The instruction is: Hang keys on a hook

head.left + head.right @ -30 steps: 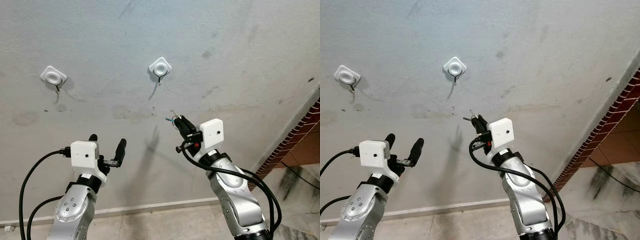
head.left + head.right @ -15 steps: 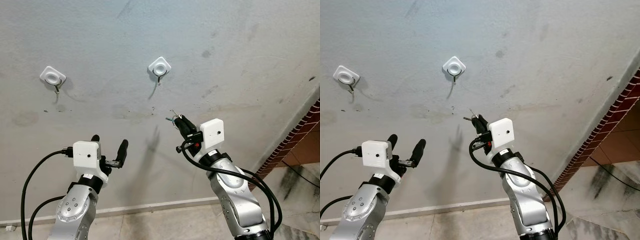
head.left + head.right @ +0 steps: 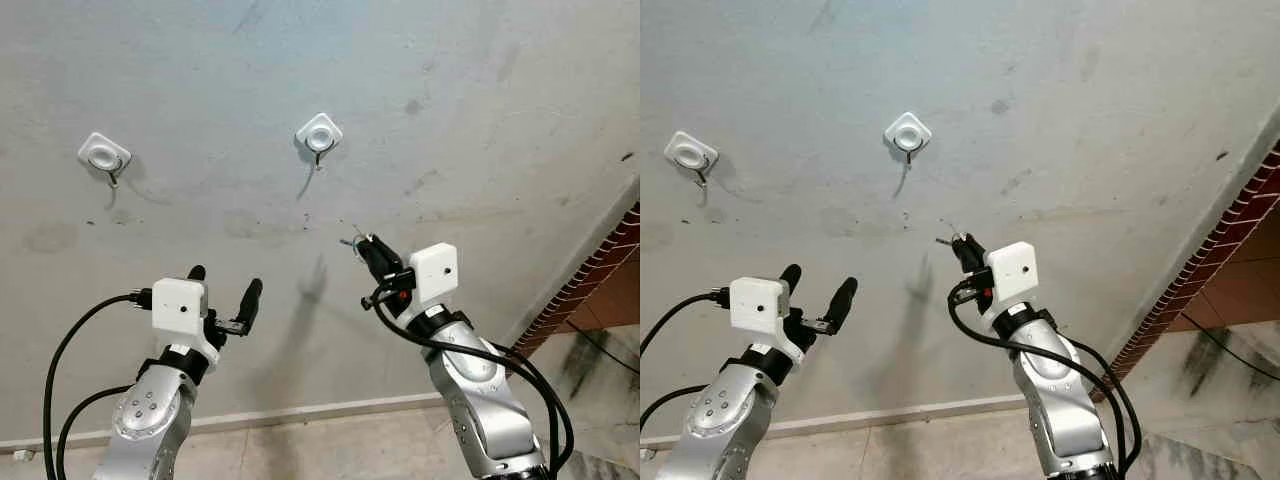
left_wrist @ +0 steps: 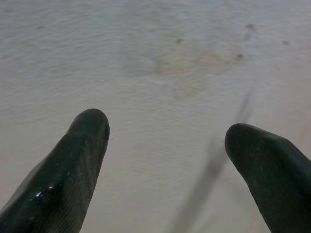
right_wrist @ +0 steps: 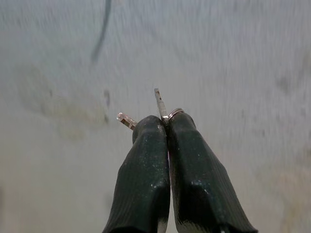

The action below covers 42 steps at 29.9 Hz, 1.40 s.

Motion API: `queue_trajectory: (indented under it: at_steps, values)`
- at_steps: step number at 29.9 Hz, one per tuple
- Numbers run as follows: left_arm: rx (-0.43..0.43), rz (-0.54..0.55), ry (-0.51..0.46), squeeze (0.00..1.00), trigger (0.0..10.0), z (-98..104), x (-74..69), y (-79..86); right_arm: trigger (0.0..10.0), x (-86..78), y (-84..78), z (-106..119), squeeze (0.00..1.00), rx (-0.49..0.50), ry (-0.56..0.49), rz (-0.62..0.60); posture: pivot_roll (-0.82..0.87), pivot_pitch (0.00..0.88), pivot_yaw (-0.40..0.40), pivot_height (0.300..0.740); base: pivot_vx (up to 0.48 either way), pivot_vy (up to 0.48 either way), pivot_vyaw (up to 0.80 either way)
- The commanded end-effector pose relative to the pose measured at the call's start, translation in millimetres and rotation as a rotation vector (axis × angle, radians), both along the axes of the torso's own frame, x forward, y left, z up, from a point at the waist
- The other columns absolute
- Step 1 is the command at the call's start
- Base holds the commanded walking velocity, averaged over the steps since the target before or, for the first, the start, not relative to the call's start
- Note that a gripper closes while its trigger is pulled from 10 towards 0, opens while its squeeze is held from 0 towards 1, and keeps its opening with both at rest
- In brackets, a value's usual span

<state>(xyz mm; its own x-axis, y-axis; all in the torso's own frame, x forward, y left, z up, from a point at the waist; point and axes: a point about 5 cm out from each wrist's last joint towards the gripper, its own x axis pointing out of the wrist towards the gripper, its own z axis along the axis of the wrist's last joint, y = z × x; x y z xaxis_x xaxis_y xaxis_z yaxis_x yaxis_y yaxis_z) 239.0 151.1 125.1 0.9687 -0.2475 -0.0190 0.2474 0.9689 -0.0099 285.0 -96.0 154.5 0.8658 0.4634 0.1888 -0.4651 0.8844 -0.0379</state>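
The small metal keys are mostly hidden: in the right wrist view a thin metal blade, a bit of ring and a short stub poke out past the black fingertips, and the rest is buried between them. From the head camera they are a tiny glinting tangle, too small to tell how many there are.

The right gripper is pinched tight on the keys, its two long black fingers pressed together with no gap. It is raised toward the stained grey plaster wall, below and a little to the right of the middle white square-based hook, clearly short of it. That hook's thin metal prong hangs down from its plate and carries nothing. A second white square-based hook sits further to the left on the wall, also bare.

The left gripper is held up in front of the wall lower down, its fingers spread wide and holding nothing; the left wrist view shows plain wall between the two black tips.

A red brick edge is cut off at the right border.
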Motion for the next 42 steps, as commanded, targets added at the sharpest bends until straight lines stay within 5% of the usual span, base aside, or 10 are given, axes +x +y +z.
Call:
queue_trajectory:
  at_steps: [1,6,15,29,42]
  values:
    - [0.028,-0.024,-0.027,0.0,10.0,5,-1.9,-2.7,10.0,-0.1,5.3,16,0.0,0.027,-0.057,0.026,0.11,0.052,0.053,0.74,0.0,0.0,0.0]
    - [0.054,-0.053,-0.082,0.0,10.0,18,-4.2,-7.2,10.0,4.1,11.0,40,0.0,0.065,-0.116,0.051,0.11,0.057,0.048,0.74,0.0,0.0,0.0]
    - [0.06,-0.087,-0.142,0.0,10.0,32,-8.8,-20.7,10.0,6.4,9.1,51,0.0,0.077,-0.135,0.077,0.12,0.056,0.041,0.74,0.0,0.0,0.0]
    - [0.047,-0.041,-0.193,0.0,10.0,40,-4.3,-18.0,10.0,0.2,16.3,73,0.0,0.137,-0.106,0.362,0.12,0.051,0.035,0.74,0.0,0.0,0.0]
    - [0.012,-0.005,-0.246,0.0,10.0,47,3.9,-16.7,10.0,6.0,13.9,85,0.0,0.228,-0.079,0.412,0.11,0.049,0.021,0.74,0.0,0.0,0.0]
